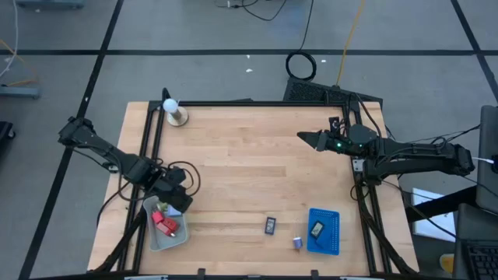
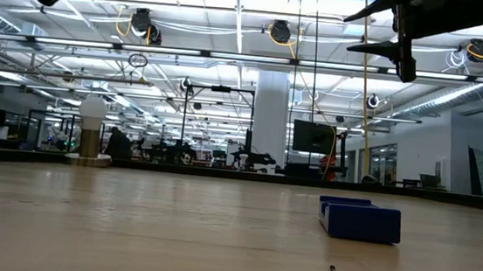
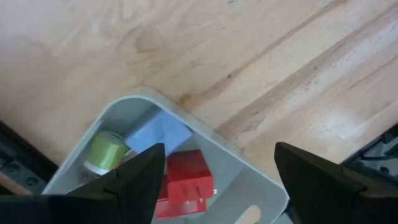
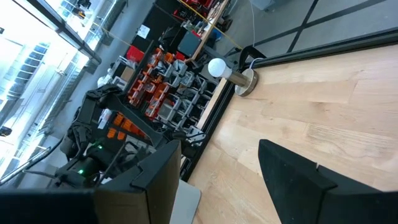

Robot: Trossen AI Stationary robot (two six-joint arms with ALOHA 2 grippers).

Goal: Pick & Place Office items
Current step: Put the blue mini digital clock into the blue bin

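My left gripper hovers open above the far end of the grey tray near the table's front left corner. In the left wrist view its open fingers frame a red block, a light-blue block and a green-white bit lying in the tray. My right gripper is open and raised high over the table's right part, holding nothing. One black rectangle lies on the wood. Another black rectangle lies in the blue tray. A small purple bit sits beside that tray.
A white ball on a wooden base stands at the far left corner. Black rails run along the table's left, far and right sides. The blue tray is near the front right. Bare wood fills the middle.
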